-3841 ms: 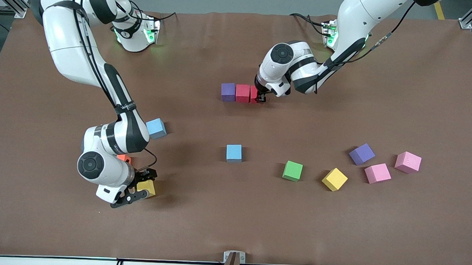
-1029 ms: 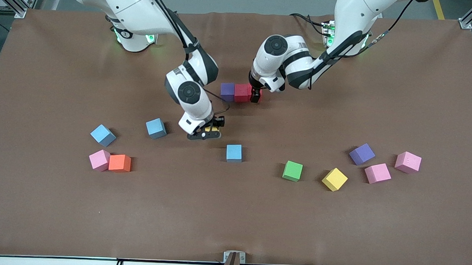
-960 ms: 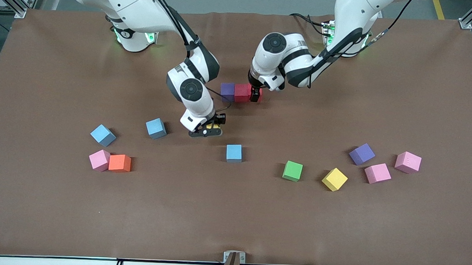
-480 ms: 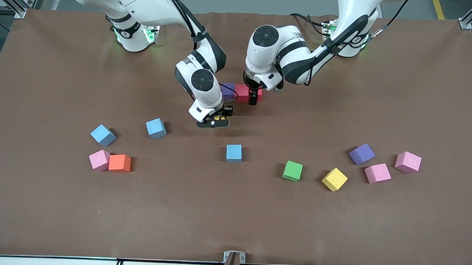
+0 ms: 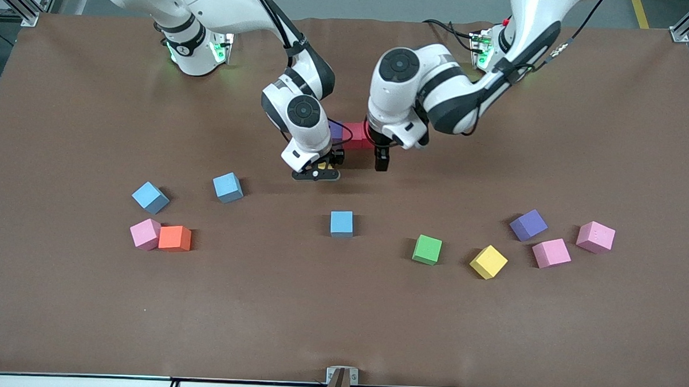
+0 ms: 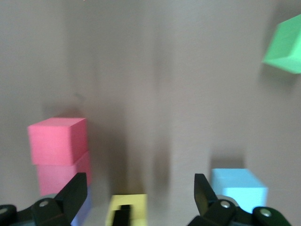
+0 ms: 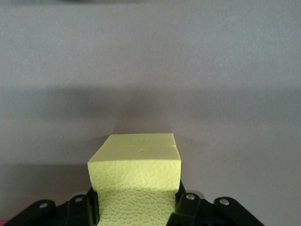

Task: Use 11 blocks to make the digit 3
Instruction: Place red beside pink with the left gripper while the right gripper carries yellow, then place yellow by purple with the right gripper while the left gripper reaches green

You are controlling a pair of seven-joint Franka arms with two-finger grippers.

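A short row stands mid-table: a purple block [image 5: 336,129] and two touching red blocks [image 5: 353,133], which also show as red blocks [image 6: 58,141] in the left wrist view. My right gripper [image 5: 318,171] is shut on a yellow block [image 7: 136,165] and hangs over the table next to the row's purple end. That yellow block [image 6: 127,209] appears in the left wrist view too. My left gripper [image 5: 382,160] is open with nothing between its fingers [image 6: 76,190], just off the end red block.
Loose blocks lie nearer the front camera: light blue [image 5: 341,223], green [image 5: 427,249], yellow [image 5: 488,261], purple [image 5: 528,224] and two pink [image 5: 551,253] toward the left arm's end. Two light blue [image 5: 228,187], a pink [image 5: 145,234] and an orange [image 5: 174,238] lie toward the right arm's end.
My right gripper has carried the yellow block from the open table up beside the row. My left gripper has come off the end red block and shifted toward the front camera.
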